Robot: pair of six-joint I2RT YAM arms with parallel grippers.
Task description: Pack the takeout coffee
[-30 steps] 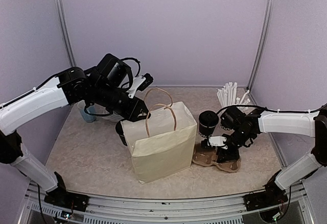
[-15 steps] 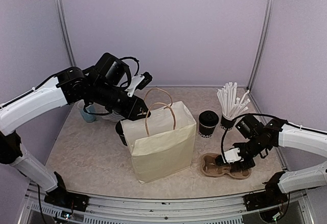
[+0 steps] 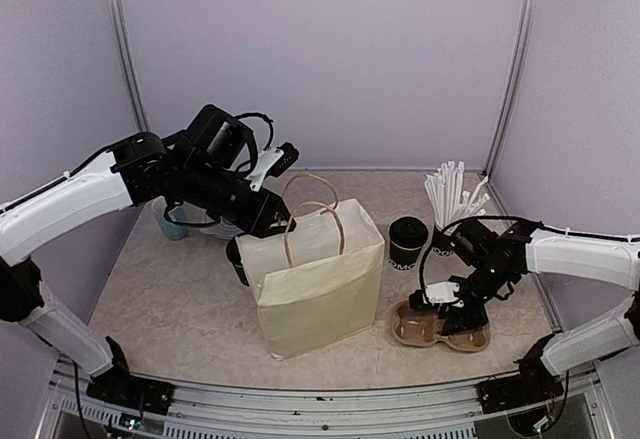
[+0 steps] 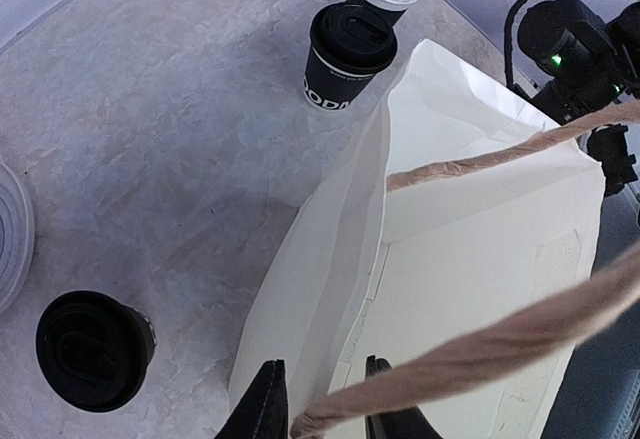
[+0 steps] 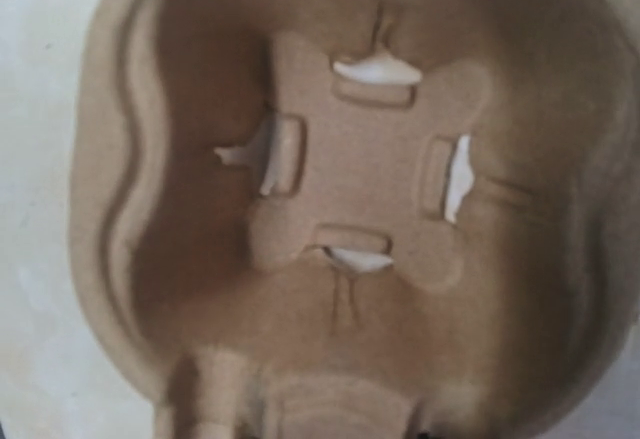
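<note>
**Near right:** pulp cup carrier (image 3: 412,335), no cup in it, with the right gripper (image 3: 450,317) poised just above. Its jaws were part open, and one bare well filled the wrist view.

**Centre:** paper bag (image 3: 320,284), upright and open-mouthed. The left gripper (image 4: 320,389) was part open astride the bag's far left rim at a handle root, one finger outside the wall and one inside.

**Takeout coffee:** the left cup (image 4: 92,351) stood on the table (image 3: 180,309) just beside the bag's left wall, largely hidden behind it from above. The right cup (image 3: 407,242) stood right of the bag, near the straw-filled cup (image 3: 445,214). Both were lidded and upright.

**Handling (judged):** light, thin-walled and crushable, with lids that may pop. Best gripped around the wall below the lid and kept upright. Fill level could not be made out.
</note>
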